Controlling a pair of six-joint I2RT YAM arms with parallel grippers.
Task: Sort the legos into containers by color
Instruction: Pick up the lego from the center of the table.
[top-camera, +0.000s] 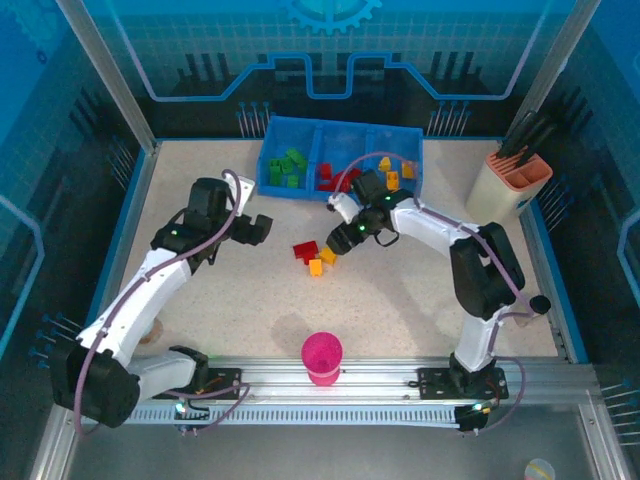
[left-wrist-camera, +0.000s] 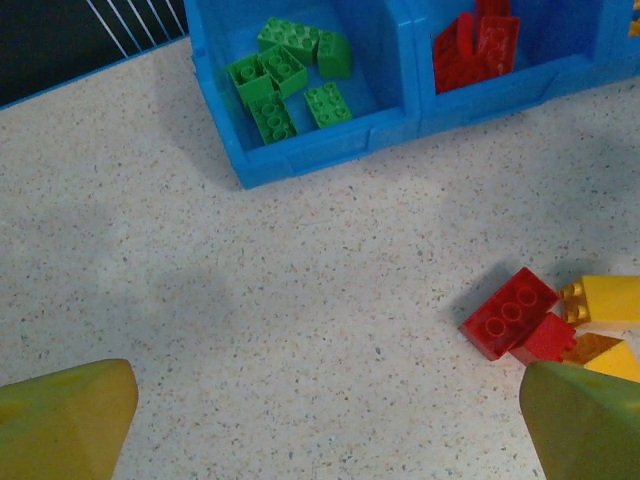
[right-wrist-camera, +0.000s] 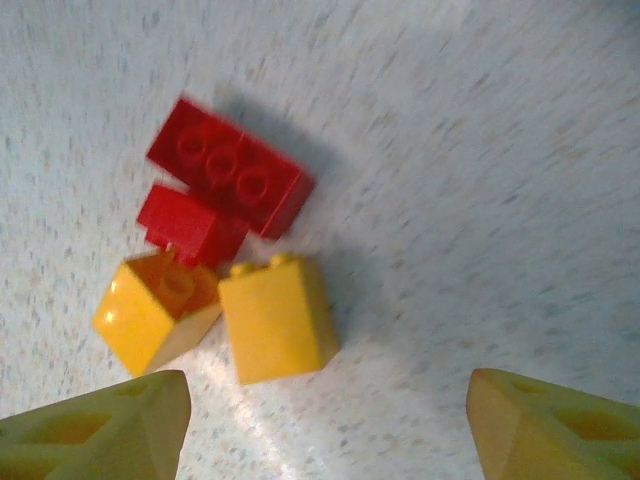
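Top external view gives you the layout: the blue tray (top-camera: 290, 193) sits at the far side of the table (top-camera: 200, 300), with green bricks (top-camera: 285, 168) in its left compartment, red bricks (top-camera: 327, 177) in the middle one and yellow bricks (top-camera: 396, 170) in the right one. A small cluster of loose bricks (top-camera: 314, 256) lies on the table in front of the tray, well apart from the pink cup (top-camera: 322, 358) at the near edge. Your right gripper (top-camera: 332, 250) hangs just beside that cluster. On the right wrist camera its fingers (right-wrist-camera: 100, 430) are spread wide with nothing between them. Below them you see a long red brick (right-wrist-camera: 230, 180), a smaller red brick (right-wrist-camera: 190, 225) touching it, a tipped yellow brick (right-wrist-camera: 155, 310) with its hollow underside showing, and a second yellow brick (right-wrist-camera: 278, 315) just beside that. Your left gripper (top-camera: 262, 227) is over bare table to the left of the cluster, likewise spread wide and empty. Its wrist camera looks toward the green compartment, with the loose bricks off at the right.
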